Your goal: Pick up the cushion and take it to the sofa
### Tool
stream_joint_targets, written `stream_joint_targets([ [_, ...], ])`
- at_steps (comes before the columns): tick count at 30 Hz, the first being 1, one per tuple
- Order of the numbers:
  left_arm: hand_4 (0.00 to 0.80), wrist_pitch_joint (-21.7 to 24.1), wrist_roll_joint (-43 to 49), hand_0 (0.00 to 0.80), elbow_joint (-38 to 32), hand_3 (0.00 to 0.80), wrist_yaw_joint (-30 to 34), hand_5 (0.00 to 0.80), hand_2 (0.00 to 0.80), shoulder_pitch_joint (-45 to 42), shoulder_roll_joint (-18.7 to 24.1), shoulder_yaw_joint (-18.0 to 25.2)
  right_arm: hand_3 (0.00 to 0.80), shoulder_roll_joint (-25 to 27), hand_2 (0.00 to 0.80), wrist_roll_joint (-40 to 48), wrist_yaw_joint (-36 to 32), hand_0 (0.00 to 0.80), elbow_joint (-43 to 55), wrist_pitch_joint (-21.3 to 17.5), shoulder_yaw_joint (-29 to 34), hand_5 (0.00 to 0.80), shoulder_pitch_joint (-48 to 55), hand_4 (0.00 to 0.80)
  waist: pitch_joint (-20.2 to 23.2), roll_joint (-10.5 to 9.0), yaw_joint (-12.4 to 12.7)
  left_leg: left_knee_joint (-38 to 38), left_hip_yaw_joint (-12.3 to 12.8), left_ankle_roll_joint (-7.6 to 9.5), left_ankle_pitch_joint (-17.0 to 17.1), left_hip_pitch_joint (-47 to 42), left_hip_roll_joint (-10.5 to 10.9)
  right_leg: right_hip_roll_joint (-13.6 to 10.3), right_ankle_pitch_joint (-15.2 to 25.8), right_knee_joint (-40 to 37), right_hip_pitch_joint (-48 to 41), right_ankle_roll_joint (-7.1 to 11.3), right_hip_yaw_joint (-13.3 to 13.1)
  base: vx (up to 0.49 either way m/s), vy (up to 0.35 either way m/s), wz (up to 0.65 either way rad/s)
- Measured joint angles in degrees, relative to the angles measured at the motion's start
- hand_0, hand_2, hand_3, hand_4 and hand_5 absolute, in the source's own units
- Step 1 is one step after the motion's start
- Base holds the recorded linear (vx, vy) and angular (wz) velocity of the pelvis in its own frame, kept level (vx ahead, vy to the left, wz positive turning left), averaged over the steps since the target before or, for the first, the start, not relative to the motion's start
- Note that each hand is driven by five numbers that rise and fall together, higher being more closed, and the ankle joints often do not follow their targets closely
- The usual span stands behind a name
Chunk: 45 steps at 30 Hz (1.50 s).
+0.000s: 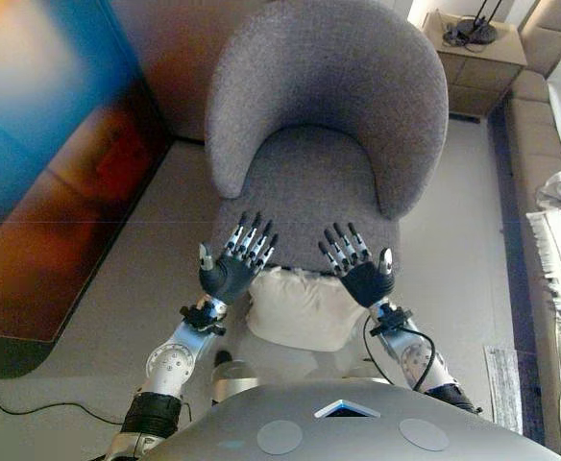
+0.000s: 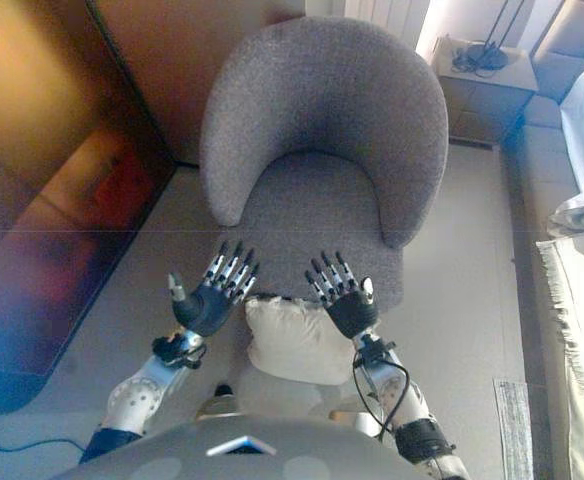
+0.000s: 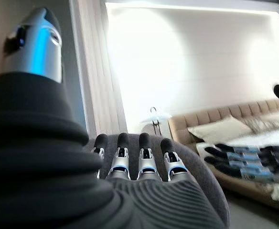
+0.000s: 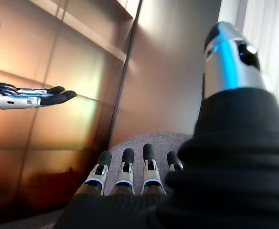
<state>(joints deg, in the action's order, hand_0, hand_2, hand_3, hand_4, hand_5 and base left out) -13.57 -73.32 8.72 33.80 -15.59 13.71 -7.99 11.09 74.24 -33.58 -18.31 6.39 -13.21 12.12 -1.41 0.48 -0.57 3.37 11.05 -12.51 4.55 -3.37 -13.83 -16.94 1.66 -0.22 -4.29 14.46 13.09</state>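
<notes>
A cream cushion (image 1: 300, 307) lies on the floor against the front of a grey armchair (image 1: 329, 125); it also shows in the right eye view (image 2: 297, 340). My left hand (image 1: 231, 269) is held up, palm up, fingers straight, just left of the cushion and above it. My right hand (image 1: 362, 274) is held the same way just right of it. Both are open and empty. A beige bed (image 3: 235, 129) with pillows shows in the left wrist view, and its edge runs along the right (image 1: 549, 192) in the left eye view.
A dark wooden cabinet wall (image 1: 60, 173) stands on the left. A small side table (image 1: 477, 58) with a lamp base stands behind the armchair at the right. A white throw (image 1: 559, 240) hangs over the bed edge. Grey floor lies between armchair and bed.
</notes>
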Motion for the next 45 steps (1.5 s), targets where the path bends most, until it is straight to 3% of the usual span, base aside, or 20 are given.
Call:
stream_joint_targets([
  [2,0.0,4.99,7.67,0.0,1.72,0.0,-4.83,0.0,0.0,-0.05,1.7,-0.13,0.0,1.29,0.0,-6.56,4.09,0.0,-0.66,-3.42,-0.69,0.0,-0.01,0.0,0.04,-0.07,0.0,0.04,0.0,-0.02,0.01,-0.01,-0.01,0.04,0.0,-0.05,0.0,0.0,0.01,0.065,0.025,0.0],
  [5,0.0,13.78,26.01,0.0,8.14,0.0,-16.97,0.0,0.0,1.33,4.84,-0.46,0.0,3.7,0.0,-22.48,16.25,0.0,-5.98,-9.55,-1.1,0.0,-1.52,0.0,-0.04,-0.43,-0.03,-0.15,-0.02,-0.26,0.14,0.13,0.02,0.05,0.0,0.02,0.15,0.01,-0.03,0.031,0.039,-0.01],
  [7,0.0,16.92,35.0,0.0,11.67,0.0,-22.8,0.0,0.0,2.49,7.62,-0.33,0.0,5.84,0.0,-28.09,20.96,0.0,-8.86,-11.6,-0.91,0.0,-2.19,0.0,-0.57,-0.65,0.01,-0.95,-0.12,-0.34,0.04,0.83,-0.06,0.03,-0.01,0.27,0.57,0.0,-0.19,0.07,0.018,-0.01],
  [10,0.0,19.2,40.55,0.0,13.86,0.0,-27.62,0.0,0.0,2.78,9.04,0.45,0.0,7.36,0.0,-33.74,25.36,0.0,-12.41,-12.72,-0.48,0.0,-3.08,0.0,-2.02,-0.77,0.03,-1.51,-0.21,-0.3,-0.11,1.13,-0.05,-0.08,-0.01,0.35,0.66,0.0,-0.21,0.044,-0.02,0.0],
  [15,0.0,22.18,42.34,0.0,19.93,0.0,-31.34,0.0,0.0,9.43,7.51,-2.88,0.0,8.09,0.0,-35.3,27.61,0.0,-17.01,-13.9,-0.63,0.0,-8.44,0.0,-6.68,0.35,0.06,-10.25,-1.45,-0.6,-2.09,10.28,-1.04,-0.77,-0.33,5.96,8.48,-0.53,-1.18,-0.232,-0.022,-0.02],
  [17,0.0,24.09,42.33,0.0,22.36,0.0,-33.26,0.0,0.0,16.27,7.41,-4.9,0.0,8.89,0.0,-35.19,28.0,0.0,-19.98,-14.53,-0.88,0.0,-15.16,0.0,-10.7,1.29,0.16,-18.27,-2.29,0.36,-4.03,19.22,-1.8,-2.3,-1.64,13.68,16.81,-1.11,-1.21,-0.276,-0.008,-0.01],
  [21,0.0,26.62,42.35,0.0,22.55,0.0,-36.51,0.0,0.0,26.66,7.73,-6.94,0.0,10.11,0.0,-34.21,31.54,0.0,-20.52,-15.83,-0.98,0.0,-24.26,0.0,-19.1,1.04,0.01,-29.77,-4.01,1.93,-6.5,31.69,-1.77,-5.35,-3.64,25.64,29.75,-1.98,-2.18,-0.222,0.007,0.03],
  [27,0.0,26.79,42.97,0.0,24.5,0.0,-40.8,0.0,0.0,35.64,8.07,-9.99,0.0,10.4,0.0,-34.22,39.54,0.0,-25.31,-16.08,-0.95,0.0,-33.65,0.0,-25.57,1.53,-0.17,-42.4,-7.42,3.63,-9.4,47.25,-0.91,-7.38,-6.04,38.26,45.08,-2.31,-6.18,-0.192,0.019,0.07],
  [36,0.0,26.95,43.18,0.0,26.79,0.0,-43.61,0.0,0.0,42.21,10.03,-12.91,0.0,13.15,0.0,-34.34,47.96,0.0,-34.37,-15.93,-0.92,0.0,-45.41,0.0,-26.85,2.49,-0.1,-58.56,-11.5,4.26,-12.97,65.49,-1.15,-7.4,-10.5,54.81,63.22,-2.39,-11.5,-0.066,-0.001,0.02],
  [45,0.0,24.87,42.88,0.0,29.96,0.0,-45.01,0.0,0.0,47.29,10.1,-13.09,0.0,15.11,0.0,-34.7,51.47,0.0,-35.02,-13.15,0.39,0.0,-48.33,0.0,-27.63,2.61,-0.23,-71.05,-15.2,3.17,-16.0,76.06,-1.2,-6.59,-15.34,69.45,75.15,-2.75,-15.97,0.016,-0.016,-0.02],
])
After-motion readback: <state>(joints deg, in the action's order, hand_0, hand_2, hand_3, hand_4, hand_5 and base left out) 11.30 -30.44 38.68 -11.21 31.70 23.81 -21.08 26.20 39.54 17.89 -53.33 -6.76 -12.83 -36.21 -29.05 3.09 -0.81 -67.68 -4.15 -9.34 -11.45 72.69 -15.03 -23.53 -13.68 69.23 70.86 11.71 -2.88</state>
